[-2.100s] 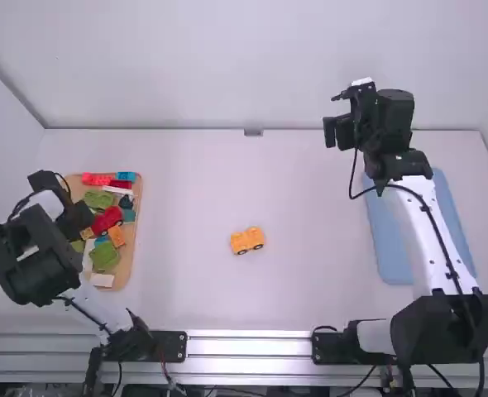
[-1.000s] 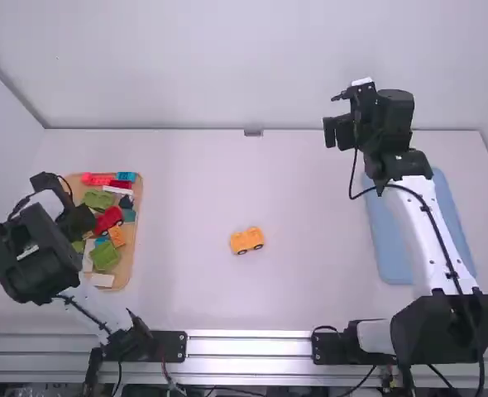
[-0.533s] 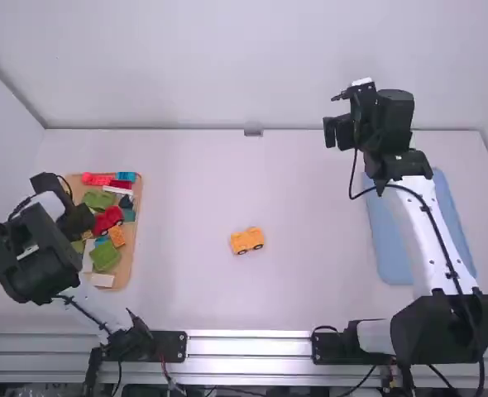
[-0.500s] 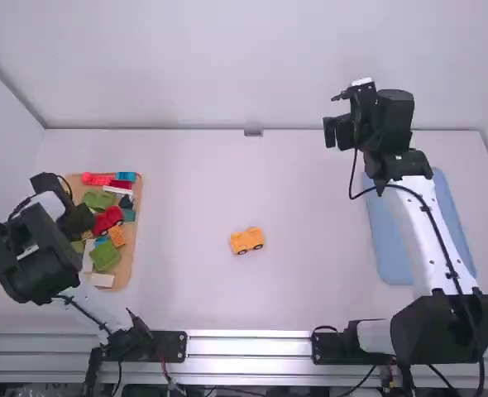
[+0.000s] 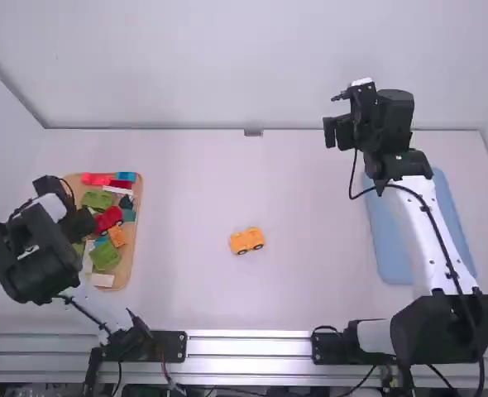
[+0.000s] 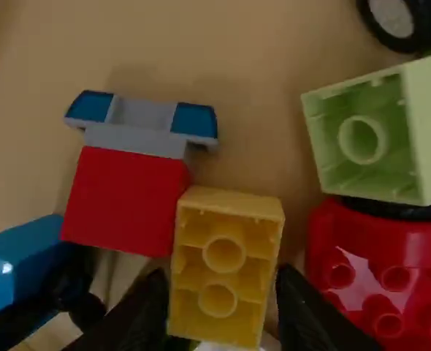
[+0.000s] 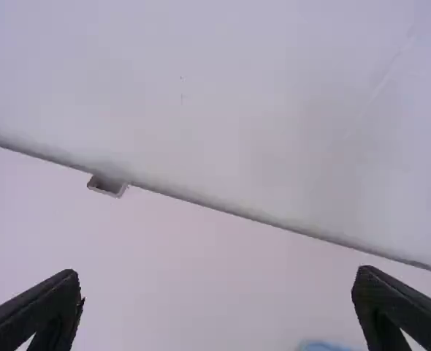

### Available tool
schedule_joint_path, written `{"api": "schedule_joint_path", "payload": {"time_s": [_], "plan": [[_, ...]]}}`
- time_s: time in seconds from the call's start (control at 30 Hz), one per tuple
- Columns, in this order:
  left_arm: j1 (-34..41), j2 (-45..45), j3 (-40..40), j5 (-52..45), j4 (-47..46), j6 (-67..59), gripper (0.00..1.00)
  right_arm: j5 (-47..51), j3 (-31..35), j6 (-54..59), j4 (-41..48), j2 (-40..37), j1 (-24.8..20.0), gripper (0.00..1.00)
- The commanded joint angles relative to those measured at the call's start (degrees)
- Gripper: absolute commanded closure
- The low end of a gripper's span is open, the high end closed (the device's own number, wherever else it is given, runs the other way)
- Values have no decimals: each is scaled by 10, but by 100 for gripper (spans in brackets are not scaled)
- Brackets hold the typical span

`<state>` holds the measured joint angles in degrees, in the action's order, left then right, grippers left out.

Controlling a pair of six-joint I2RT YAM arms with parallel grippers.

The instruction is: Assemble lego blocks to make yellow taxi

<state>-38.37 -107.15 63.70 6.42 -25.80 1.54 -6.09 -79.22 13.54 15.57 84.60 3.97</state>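
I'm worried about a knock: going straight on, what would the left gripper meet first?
Most likely the yellow block, its hollow side showing; depth is unclear, so the left gripper may already touch it.

And here on the left side of the table (image 5: 310, 289) sits the tray (image 5: 131, 251), loose blocks (image 5: 104, 256) spread through it and a wheeled piece (image 5: 108, 218) in among them! Out in the middle, directly on the tabletop, there's the block vehicle (image 5: 247, 241), nearer the tray than the mat (image 5: 389, 248) over on the right. The rail (image 5: 244, 344) runs along the front, the wall (image 5: 186, 66) stands behind!
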Motion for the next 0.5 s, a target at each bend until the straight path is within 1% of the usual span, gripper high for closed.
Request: {"api": "schedule_joint_path", "payload": {"time_s": [0.0,0.13,0.47], "plan": [[-3,-9,-3,-21,0,-16,60,-1,-17,-2,-1,4,3,1],[-3,-9,-4,-10,-1,-16,59,-1,-17,-2,-1,4,3,2],[-3,-9,-30,-10,28,-14,59,-1,-17,-2,-3,4,3,1]]}}
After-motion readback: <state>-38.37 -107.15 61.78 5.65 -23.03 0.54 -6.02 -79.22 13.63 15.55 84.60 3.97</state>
